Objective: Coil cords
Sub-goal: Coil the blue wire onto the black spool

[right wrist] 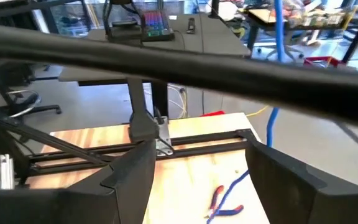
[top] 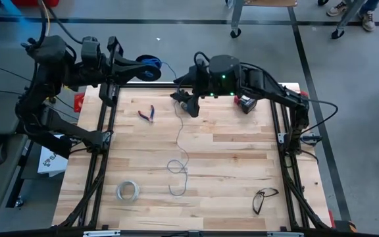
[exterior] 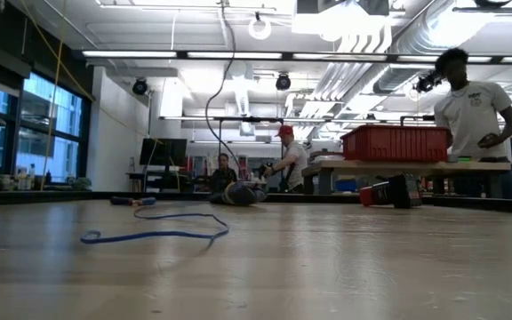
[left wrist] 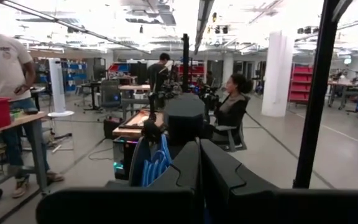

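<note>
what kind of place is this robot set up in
Most likely a robotics lab or workshop: an open hall with exposed ceiling ducts, workbenches carrying a red bin, and a wooden table fenced by the arms' dark frame.

- The wire (top: 181, 141) is long, very thin and bluish-grey, lying loose on the wooden table.
- It runs from the far middle of the table toward the near side, ending in a few untidy loops (top: 177, 170).
- From table height it (exterior: 154, 233) shows as a flat blue loop.
- The spool (top: 151, 64) is small, round and dark blue, beyond the table's far edge.
</note>
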{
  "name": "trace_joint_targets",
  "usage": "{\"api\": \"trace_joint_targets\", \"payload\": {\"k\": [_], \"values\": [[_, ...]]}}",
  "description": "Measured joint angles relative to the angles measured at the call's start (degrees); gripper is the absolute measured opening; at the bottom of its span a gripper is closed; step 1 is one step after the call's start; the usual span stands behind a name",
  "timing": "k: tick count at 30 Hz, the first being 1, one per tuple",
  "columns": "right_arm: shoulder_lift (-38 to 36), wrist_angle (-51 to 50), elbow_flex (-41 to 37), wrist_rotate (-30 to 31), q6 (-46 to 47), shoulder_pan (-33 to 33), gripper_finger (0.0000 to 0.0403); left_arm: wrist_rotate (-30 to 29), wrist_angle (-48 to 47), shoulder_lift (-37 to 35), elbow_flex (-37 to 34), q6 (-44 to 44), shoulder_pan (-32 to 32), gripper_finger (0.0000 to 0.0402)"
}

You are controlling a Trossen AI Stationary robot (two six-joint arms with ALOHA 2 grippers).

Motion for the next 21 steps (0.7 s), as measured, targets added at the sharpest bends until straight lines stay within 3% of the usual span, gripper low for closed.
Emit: {"api": "trace_joint_targets", "payload": {"k": [6, 13, 18, 21], "values": [[-1.26, -0.85, 0.00, -4.08, -2.84, -0.49, 0.0243, 1.95, -1.61, -0.03, 0.00, -1.34, 0.00, 0.0000], [-5.20, -4.50, 0.00, -19.14, 1.47, 0.30, 0.0243, 1.17, -2.31, 0.04, -0.02, -1.50, 0.00, 0.0000], [-6.73, -5.97, 0.07, -9.24, -1.56, 1.59, 0.0243, 2.19, 0.03, 1.30, 0.02, -4.69, -0.04, 0.0000], [-5.90, -5.36, 0.00, -8.11, -2.48, 1.35, 0.0243, 4.53, 0.77, 2.94, 0.00, -6.02, -0.07, 0.0000]]}}
